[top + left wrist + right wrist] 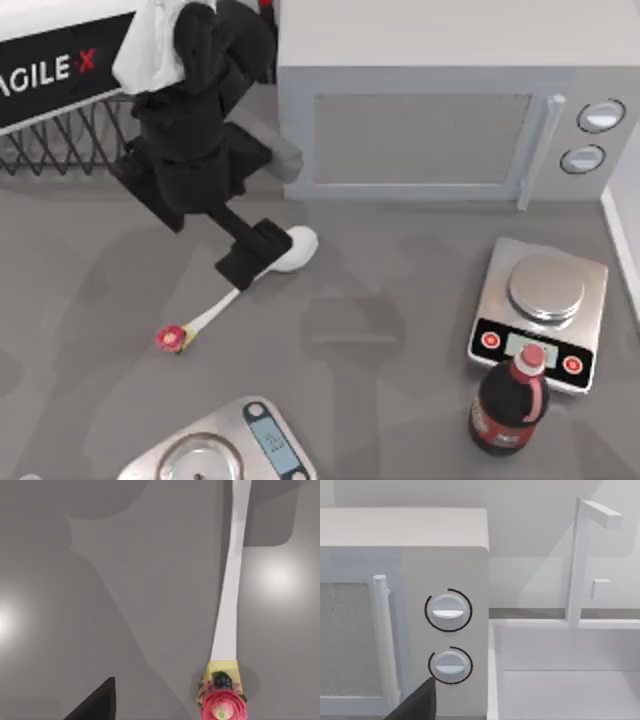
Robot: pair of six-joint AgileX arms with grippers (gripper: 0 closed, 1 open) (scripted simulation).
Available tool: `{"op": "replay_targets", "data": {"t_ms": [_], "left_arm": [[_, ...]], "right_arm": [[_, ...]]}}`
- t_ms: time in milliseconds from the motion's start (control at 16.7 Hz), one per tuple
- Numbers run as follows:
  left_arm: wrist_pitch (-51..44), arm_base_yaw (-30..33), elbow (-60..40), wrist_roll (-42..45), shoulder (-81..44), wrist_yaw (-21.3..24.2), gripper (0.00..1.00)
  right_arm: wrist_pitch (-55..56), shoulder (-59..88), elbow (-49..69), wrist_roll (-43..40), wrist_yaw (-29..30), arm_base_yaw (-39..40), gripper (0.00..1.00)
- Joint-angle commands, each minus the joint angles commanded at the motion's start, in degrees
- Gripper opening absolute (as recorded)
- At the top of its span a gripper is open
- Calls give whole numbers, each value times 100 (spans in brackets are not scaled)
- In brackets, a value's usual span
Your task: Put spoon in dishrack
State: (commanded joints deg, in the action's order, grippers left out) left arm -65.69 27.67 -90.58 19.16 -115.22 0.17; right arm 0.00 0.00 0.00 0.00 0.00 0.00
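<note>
1. Currently the left gripper (252, 253) is held above the spoon (262, 275), not yet down on the handle. Whether its fingers are clenched or spread cannot be told from the top view. In the left wrist view one dark fingertip (97, 703) is seen off to the side of the handle, not touching it.
2. The spoon is seen lying flat on the grey table (400, 330), left of centre, below the microwave (440, 110). It is laid diagonally: white oval bowl toward the microwave, thin handle running down-left to the knob.
3. The spoon's look: white bowl and a thin white handle that widens toward the knob end, a yellow collar, then a red flower-like knob (223, 706) with dark and green bits and a small green centre.
4. The dishrack (70, 140) is seen at the upper left of the table, dark thin wire bars, partly hidden by the left arm and a black panel. It is well apart from the spoon.
5. Readable writing: "AGILE X" in white on the black panel (60, 70), the X in red.
6. The right gripper (417, 705) is held facing the microwave's two round dials (448, 611); a dark fingertip is seen at the frame edge, and its opening cannot be told.
</note>
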Motion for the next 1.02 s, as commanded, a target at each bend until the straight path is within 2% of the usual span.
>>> {"op": "replay_targets", "data": {"t_ms": [240,660,960,1020], "left_arm": [[239,-16,188,9,-76,0,100],[1895,-11,1154,19,-710,5,100],[2014,-10,1239,20,-775,6,100],[2014,-10,1239,20,-775,6,92]], "right_arm": [[0,0,0,0,0,0,100],[0,0,0,0,0,0,100],[0,0,0,0,0,0,100],[0,0,0,0,0,0,100]]}}
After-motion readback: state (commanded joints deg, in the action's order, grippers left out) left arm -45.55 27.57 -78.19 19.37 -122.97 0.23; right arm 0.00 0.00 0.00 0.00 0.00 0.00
